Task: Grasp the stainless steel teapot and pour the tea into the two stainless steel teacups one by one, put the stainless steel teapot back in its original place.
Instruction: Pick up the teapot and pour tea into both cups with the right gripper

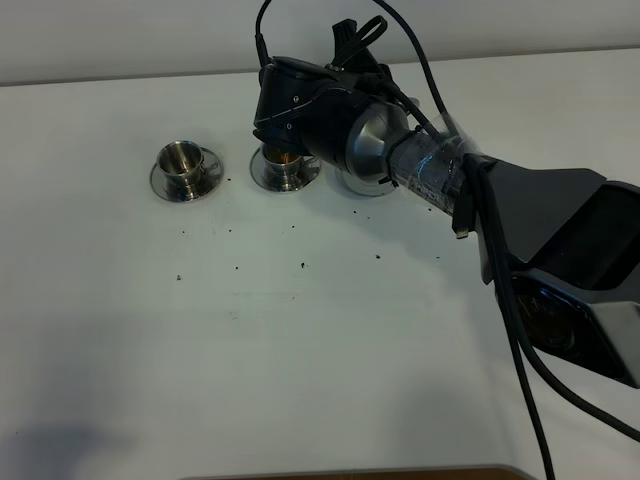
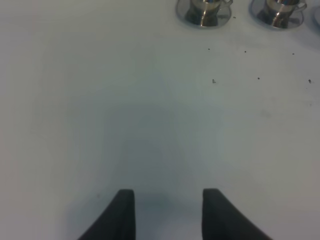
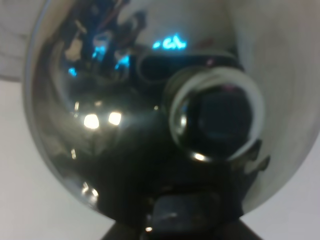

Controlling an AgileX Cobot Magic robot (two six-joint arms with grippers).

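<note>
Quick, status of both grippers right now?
Left gripper: open, holding nothing, over bare table.
Right gripper: closed, holding the stainless steel teapot.

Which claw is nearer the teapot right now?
Right. The right claw is shut on the teapot, which fills its wrist view; the left claw hangs open over the table, well away.

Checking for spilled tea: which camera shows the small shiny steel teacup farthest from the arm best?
Exterior high: the small shiny steel teacup and its round saucer sit whole, seen from above. The left wrist view cuts off its top at the frame edge; the right wrist view, filled by the shiny steel teapot, misses it.
</note>
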